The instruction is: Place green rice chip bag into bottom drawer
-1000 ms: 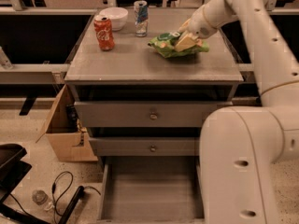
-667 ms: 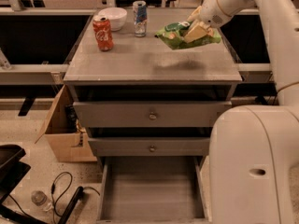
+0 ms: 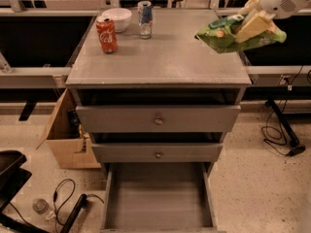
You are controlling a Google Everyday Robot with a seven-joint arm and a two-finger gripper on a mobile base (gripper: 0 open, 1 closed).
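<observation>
While gripping green rice chip bag [image 3: 219, 36], claw [image 3: 252, 25] hovers above cabinet [image 3: 160, 59].

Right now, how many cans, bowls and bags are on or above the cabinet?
Cans: 2, red soda can, blue-white can
Bowls: 1, white bowl
Bags: 1, green rice chip bag, in the gripper above the cabinet right edge
Total: 4

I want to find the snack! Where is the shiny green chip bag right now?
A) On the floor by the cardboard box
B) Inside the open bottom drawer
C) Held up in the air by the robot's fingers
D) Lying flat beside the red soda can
C: the glossy green rice chip bag is pinched in the gripper, lifted above the right edge of the grey cabinet top, not in the open grey bottom drawer.
</observation>
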